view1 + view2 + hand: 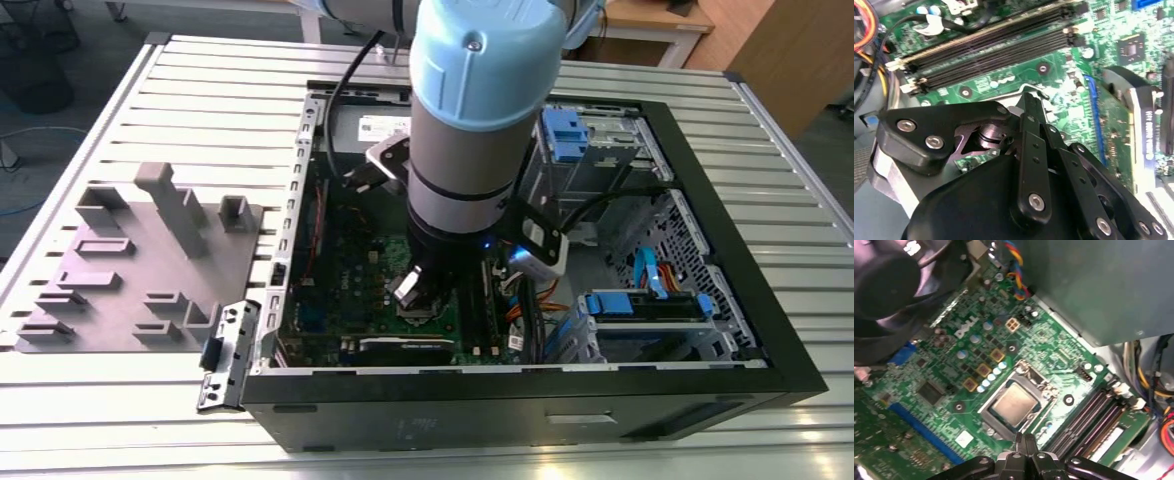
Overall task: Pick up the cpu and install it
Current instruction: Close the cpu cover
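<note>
The cpu (1014, 404) is sitting flat in its socket on the green board (944, 385), with the hand (1025, 436) hovering close by, clenched on nothing. It's looking light, rigid and fragile, and its opposite edges are offering the safest hold.

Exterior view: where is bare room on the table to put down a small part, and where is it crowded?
Free: the slatted table between the grey fixture plate and the far edge, and the strip in front of the computer case. Crowded: inside the case, where the arm stands over the green board beside cables.
</note>
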{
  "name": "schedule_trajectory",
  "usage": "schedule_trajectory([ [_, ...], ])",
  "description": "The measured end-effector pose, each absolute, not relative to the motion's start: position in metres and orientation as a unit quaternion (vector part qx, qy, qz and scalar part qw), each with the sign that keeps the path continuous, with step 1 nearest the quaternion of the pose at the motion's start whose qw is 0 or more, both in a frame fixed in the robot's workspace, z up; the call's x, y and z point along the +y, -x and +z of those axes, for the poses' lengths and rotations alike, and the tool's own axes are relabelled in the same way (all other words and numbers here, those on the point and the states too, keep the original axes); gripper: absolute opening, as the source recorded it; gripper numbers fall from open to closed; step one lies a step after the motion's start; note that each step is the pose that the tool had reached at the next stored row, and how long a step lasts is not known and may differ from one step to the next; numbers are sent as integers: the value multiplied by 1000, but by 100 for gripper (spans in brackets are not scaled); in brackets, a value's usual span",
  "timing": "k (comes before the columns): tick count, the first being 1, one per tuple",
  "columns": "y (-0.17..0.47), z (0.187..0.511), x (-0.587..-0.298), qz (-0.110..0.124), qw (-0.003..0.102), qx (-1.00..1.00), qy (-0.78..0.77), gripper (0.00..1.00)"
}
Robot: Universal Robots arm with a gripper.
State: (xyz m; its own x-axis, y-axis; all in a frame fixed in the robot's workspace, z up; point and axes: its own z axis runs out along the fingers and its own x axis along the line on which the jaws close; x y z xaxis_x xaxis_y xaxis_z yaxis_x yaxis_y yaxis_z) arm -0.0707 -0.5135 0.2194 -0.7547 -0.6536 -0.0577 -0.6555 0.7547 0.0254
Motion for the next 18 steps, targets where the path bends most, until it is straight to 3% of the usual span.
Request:
schedule_trajectory([
  [18,83,209,-534,22,23,937,347,11],
])
